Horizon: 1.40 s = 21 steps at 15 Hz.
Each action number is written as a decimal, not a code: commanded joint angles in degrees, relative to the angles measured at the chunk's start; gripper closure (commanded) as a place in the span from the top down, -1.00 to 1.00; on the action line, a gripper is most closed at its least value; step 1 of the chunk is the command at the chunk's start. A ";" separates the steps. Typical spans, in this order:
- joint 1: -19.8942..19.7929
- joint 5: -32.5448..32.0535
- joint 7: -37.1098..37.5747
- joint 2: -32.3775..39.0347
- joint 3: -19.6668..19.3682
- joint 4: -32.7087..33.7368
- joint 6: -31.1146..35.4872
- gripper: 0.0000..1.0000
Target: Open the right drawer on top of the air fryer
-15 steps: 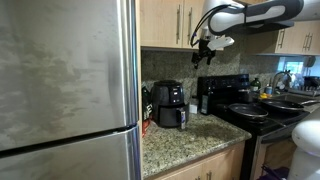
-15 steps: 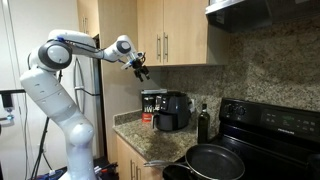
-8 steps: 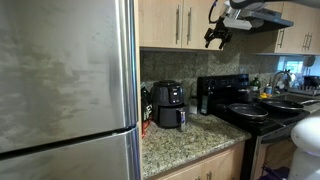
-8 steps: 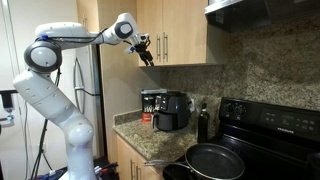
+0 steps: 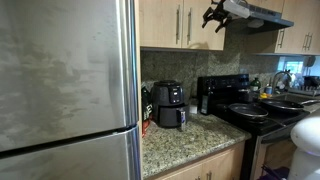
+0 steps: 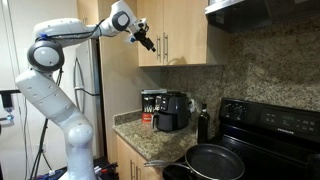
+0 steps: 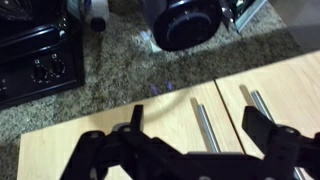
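Observation:
The right drawer is a tall light-wood cabinet door (image 5: 202,36) above the counter, seen in both exterior views (image 6: 186,32), with a slim metal bar handle (image 5: 187,22). The black air fryer (image 5: 168,103) stands below on the granite counter and also shows in an exterior view (image 6: 173,110) and the wrist view (image 7: 185,20). My gripper (image 5: 213,14) is open and empty, raised in front of the upper doors (image 6: 147,40). In the wrist view the fingertips (image 7: 197,125) frame that door's handle (image 7: 205,128) without touching it. The twin door's handle (image 7: 262,108) lies beside it.
A steel fridge (image 5: 65,90) fills one side. A black stove (image 6: 270,120) with pans (image 6: 215,160) stands beside the counter, under a range hood (image 6: 250,10). A dark bottle (image 6: 204,122) stands between air fryer and stove. The robot's white base (image 6: 89,173) is by the fridge.
My arm has risen from below the cabinets' lower edge to the height of the door handles and moved closer to the doors. The gripper stays open. The doors are still shut.

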 commanded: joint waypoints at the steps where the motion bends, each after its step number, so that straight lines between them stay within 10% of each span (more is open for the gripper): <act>1: -1.59 0.95 -0.39 0.59 0.85 1.90 -0.16 1.00; 21: -3.17 -14.69 7.92 21.08 5.57 10.91 19.59 1.00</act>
